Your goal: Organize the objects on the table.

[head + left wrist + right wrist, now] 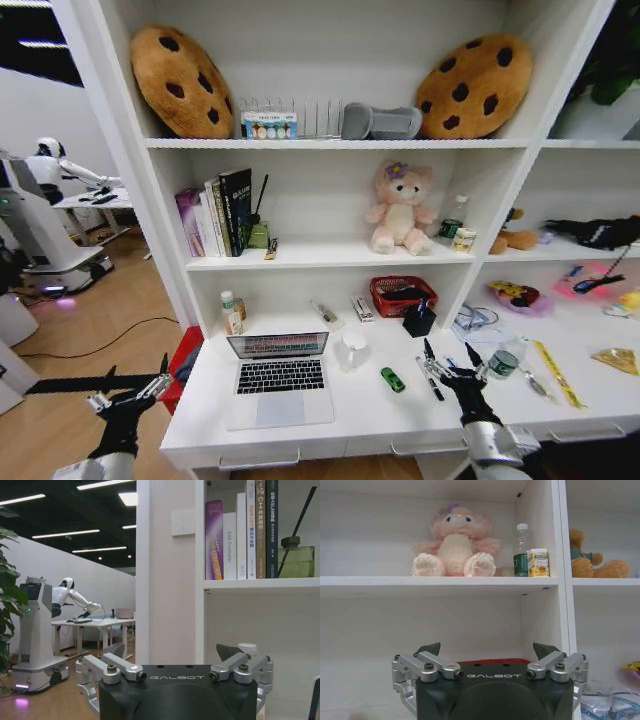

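Note:
On the white table [350, 418] an open silver laptop [280, 376] sits at the front left. A tiny green toy car [392, 379] lies to its right, then a black pen [431, 381]. A yellow ruler [557, 373] lies farther right. My right gripper [450, 351] hovers open over the front edge, just right of the black pen, holding nothing; in the right wrist view the right gripper [487, 649] faces the shelves. My left gripper [136, 368] is open and empty beyond the table's left end; in its own view the left gripper [172, 650] faces the shelf's side panel.
A white cup [352, 350], a red basket [402, 295], a black pen holder [418, 320] and a small bottle [231, 312] stand behind the laptop. A water bottle [505, 358] lies by the right gripper. Shelves above hold books, a pink plush and cookie cushions.

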